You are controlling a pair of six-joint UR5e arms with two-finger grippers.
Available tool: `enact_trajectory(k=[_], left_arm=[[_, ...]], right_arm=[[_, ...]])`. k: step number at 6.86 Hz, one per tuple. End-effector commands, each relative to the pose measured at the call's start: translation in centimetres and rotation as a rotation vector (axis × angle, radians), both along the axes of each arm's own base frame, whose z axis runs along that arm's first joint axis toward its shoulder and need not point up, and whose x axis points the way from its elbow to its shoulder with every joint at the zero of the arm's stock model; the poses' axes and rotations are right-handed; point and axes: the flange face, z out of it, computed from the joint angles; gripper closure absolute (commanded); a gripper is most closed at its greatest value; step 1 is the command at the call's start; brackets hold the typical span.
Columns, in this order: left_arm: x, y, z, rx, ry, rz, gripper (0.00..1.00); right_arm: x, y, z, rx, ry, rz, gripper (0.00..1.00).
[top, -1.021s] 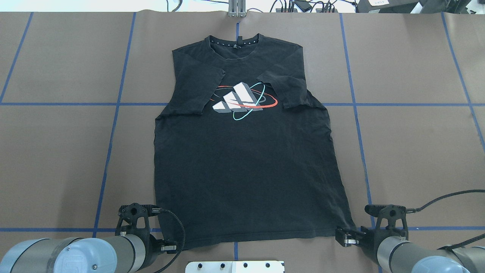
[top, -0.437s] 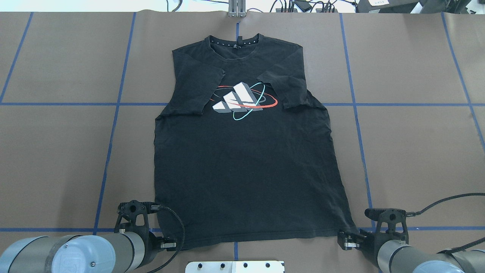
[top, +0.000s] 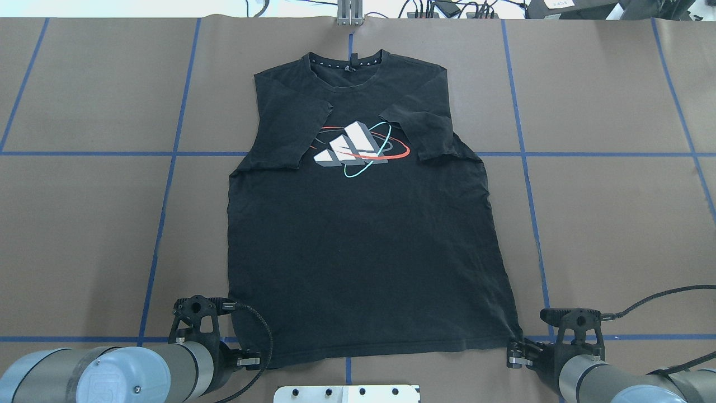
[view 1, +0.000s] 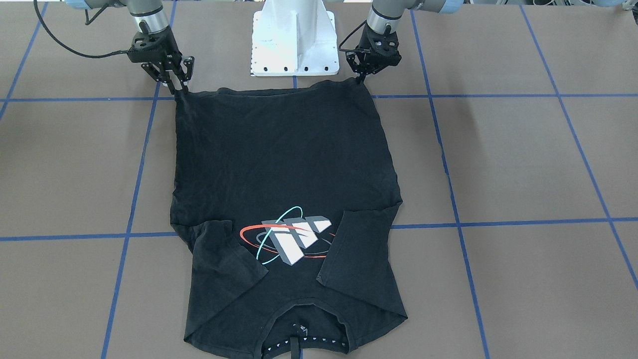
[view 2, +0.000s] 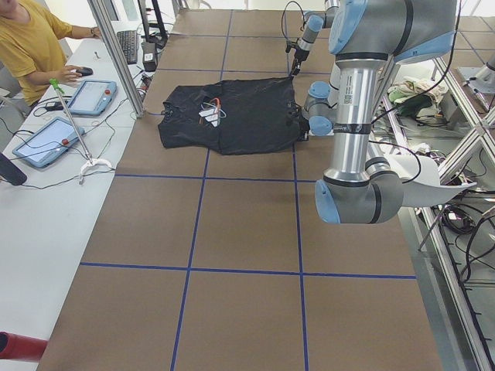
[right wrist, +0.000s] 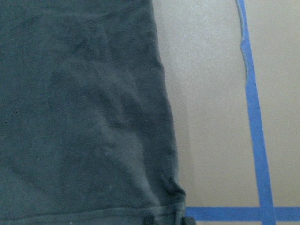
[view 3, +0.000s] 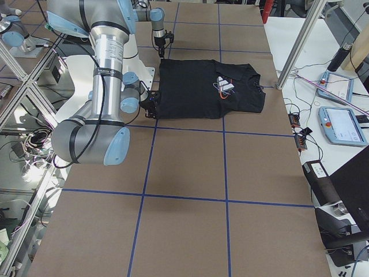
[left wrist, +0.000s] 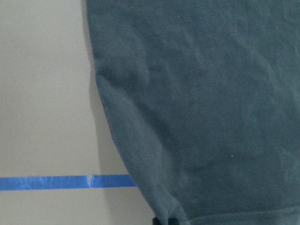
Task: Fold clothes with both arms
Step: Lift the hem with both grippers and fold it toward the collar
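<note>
T-shirt [top: 363, 252] lies flat on the worktop [top: 604, 224], print side up. The collar [top: 347, 70] is at the far edge and the hem on the near, robot side, just ahead of the white pedestal base [view 1: 294, 45]. Both short sleeves are already turned in over the chest: the left one [top: 288, 134] and the right one [top: 425, 131] flank the logo [top: 358, 148] and overlap its edges. That gives the body roughly straight sides, prob. so a lengthwise fold comes out tidy.

Left gripper [view 1: 360, 77] sits at the near-left hem corner, right gripper [view 1: 178, 89] at the near-right one. In the front view each corner is drawn up to a small peak at the fingertips, and each wrist cam shows cloth running right down to the fingers at the frame bottom. So the left fingers look clenched on their hem corner and the right ones are still closing on theirs, though it's black on black and the pinch itself is hard to see.

Why the corners: holding both ends of the hem keeps it taut and level, so the arms can carry it far, toward the collar, w/o the middle sagging much. Thin cotton may slip or bunch if the arms move out of step.

No bin, tray or box plays a part here; the shirt rests straight on the worktop.
</note>
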Motion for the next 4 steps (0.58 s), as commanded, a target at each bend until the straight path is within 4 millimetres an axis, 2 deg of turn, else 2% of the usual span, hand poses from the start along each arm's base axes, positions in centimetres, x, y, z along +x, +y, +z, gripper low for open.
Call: enact_trajectory(k=[1, 3, 4], left_arm=[[0.0, -0.1, 0.0, -0.001, 0.001, -0.002, 1.00], [-0.5, -1.0, -0.1, 0.002, 0.002, -0.018, 1.00], [-2.5, -2.1, -1.9, 0.071, 0.021, 0.008, 1.00]], right_arm=[[0.1, -0.1, -0.4, 0.001, -0.009, 0.004, 1.00], [0.9, -1.7, -2.2, -0.004, -0.044, 0.033, 1.00], [1.8, -2.8, -3.5, -0.005, -0.069, 0.049, 1.00]])
